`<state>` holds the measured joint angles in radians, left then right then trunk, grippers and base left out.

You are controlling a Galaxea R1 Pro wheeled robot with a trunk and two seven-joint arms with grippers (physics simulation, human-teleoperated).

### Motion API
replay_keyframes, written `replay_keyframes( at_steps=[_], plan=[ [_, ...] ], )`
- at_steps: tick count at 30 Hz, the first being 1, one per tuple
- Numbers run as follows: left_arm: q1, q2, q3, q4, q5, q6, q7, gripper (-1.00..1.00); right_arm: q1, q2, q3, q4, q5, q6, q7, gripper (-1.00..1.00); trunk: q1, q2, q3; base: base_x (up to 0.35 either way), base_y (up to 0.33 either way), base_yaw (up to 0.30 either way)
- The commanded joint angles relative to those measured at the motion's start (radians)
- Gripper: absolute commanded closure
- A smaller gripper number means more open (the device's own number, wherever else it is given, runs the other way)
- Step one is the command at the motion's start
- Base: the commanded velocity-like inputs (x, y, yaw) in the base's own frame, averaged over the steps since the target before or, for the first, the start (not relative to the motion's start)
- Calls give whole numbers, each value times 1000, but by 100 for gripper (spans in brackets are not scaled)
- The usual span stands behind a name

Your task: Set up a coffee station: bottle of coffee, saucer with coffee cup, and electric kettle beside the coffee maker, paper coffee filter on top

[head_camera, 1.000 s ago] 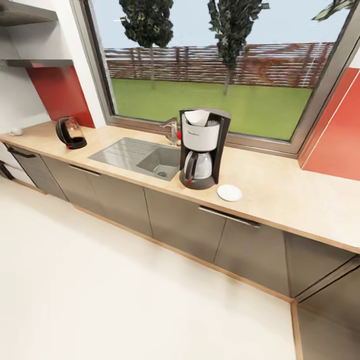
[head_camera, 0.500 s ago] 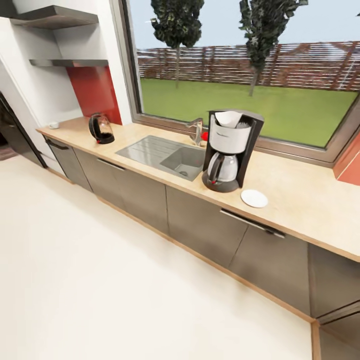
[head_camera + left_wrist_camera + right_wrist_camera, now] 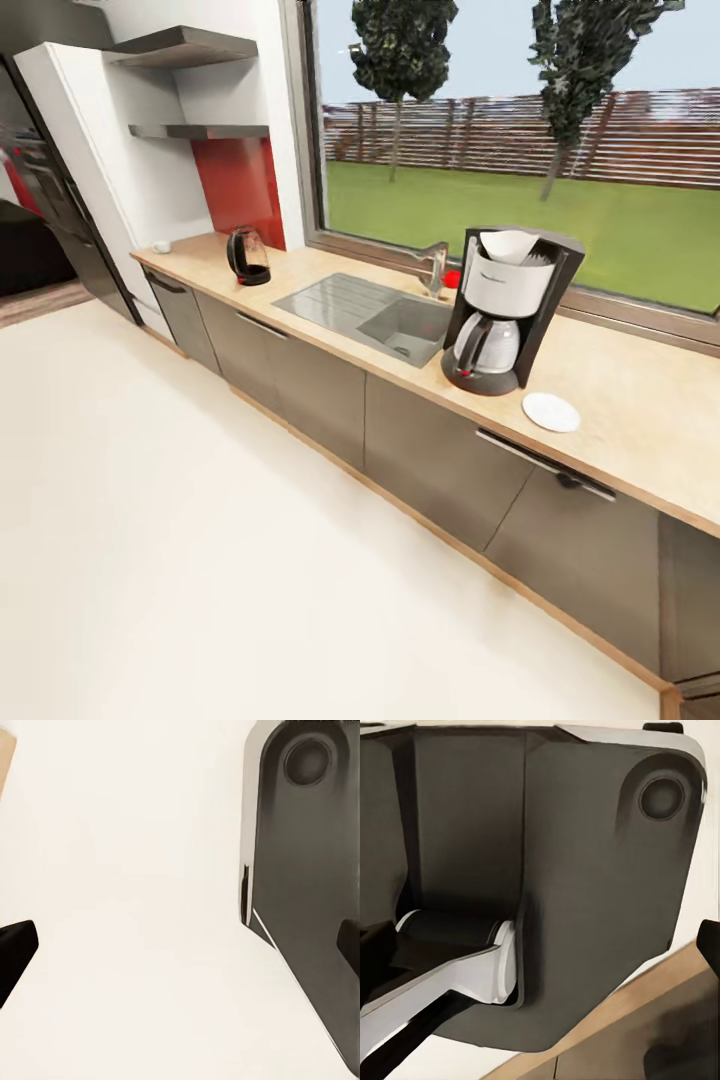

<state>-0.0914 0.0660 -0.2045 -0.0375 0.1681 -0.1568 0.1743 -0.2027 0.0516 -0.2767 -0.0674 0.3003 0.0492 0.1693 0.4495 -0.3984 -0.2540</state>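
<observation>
The coffee maker (image 3: pixel 505 315) stands on the kitchen countertop (image 3: pixel 620 400) right of the sink, with the white paper coffee filter (image 3: pixel 508 245) in its top. The saucer (image 3: pixel 551 411) lies bare just right of it. The electric kettle (image 3: pixel 248 257) stands far down the counter near the red panel. A tiny white thing at the counter's far end looks like the coffee cup (image 3: pixel 161 246). The kitchen shelf (image 3: pixel 200 131) hangs above the red panel; the bottle of coffee is out of view. My left gripper (image 3: pixel 180 949) and right gripper (image 3: pixel 540 945) are open, fingers wide apart and holding nothing.
A steel sink (image 3: pixel 375 315) with a faucet (image 3: pixel 437 268) sits between kettle and coffee maker. A dark tall appliance (image 3: pixel 50 200) stands at the far left. Pale floor (image 3: pixel 200 520) stretches in front of the grey cabinets (image 3: pixel 420 460). A second shelf (image 3: pixel 185 45) sits higher up.
The whole head view has shifted right as the camera turned left, bringing the shelves and the dark appliance into view. Nothing on the counter has moved.
</observation>
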Motion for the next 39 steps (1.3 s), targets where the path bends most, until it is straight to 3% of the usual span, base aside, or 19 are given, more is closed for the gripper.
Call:
replay_keyframes(
  at_steps=[1,18,24,32,39],
  plan=[
    [-1,0,-9,1,10,-3,2,-100,0,-1,-9,-6,9,5,4,-100,0,-2,0,0,0,125],
    [-1,-7,-5,1,11,-3,1,-100,0,-19,-7,-33,10,10,9,-100,0,-2,26,0,0,59],
    [-1,-73,-7,6,8,-3,-27,-100,0,-19,-7,-34,10,11,9,-100,0,-2,35,0,0,5],
    [-1,-101,-5,4,10,-2,-99,-100,0,-19,-6,-34,10,7,10,-100,0,-2,47,0,0,68],
    [-1,-98,-6,5,11,-1,-106,-100,0,-19,-4,-34,10,5,10,-100,0,-2,58,1,0,80]
  ],
)
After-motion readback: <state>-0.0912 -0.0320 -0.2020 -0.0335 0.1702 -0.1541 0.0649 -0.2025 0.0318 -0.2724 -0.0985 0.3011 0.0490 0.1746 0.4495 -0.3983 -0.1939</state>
